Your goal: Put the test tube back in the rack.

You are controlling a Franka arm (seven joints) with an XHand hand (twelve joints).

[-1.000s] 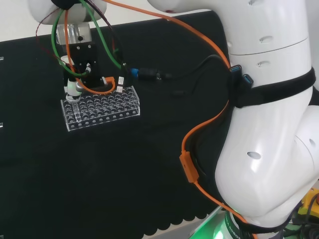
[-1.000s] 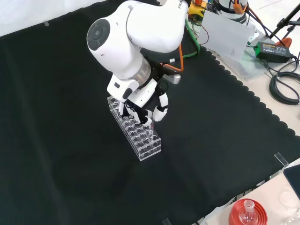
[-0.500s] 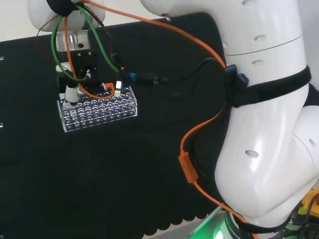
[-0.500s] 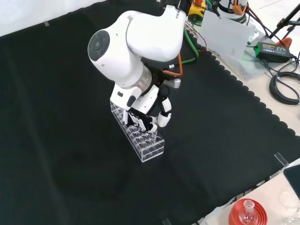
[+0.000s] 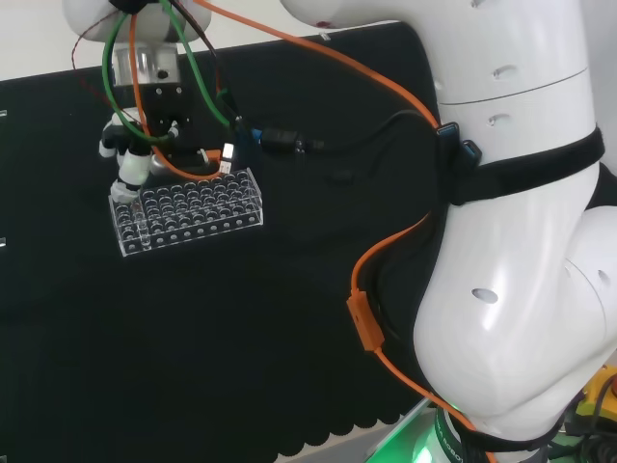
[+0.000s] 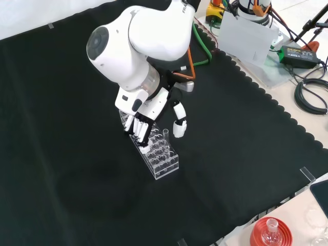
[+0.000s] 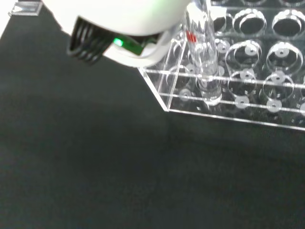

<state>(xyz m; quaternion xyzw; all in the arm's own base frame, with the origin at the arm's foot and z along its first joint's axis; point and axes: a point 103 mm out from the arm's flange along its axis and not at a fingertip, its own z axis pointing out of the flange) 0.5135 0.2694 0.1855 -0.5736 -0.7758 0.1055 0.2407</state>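
I see the test tube (image 7: pixel 204 62) seated upright in a hole in the second column from the end of the clear rack (image 6: pixel 160 156). The robot hand (image 6: pixel 143 123) hangs above, fingers straight, holding nothing. Release step; next I retract upward clear of the tube.

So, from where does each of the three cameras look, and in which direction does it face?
Head view: behind and above the arm's base, facing over the white arm links toward the test tube rack.
Front view: before the arm, looking down on the cloth; the robot hand enters from above.
Wrist view: at the wrist, close on the test tube standing in the rack.
All three share the rack.
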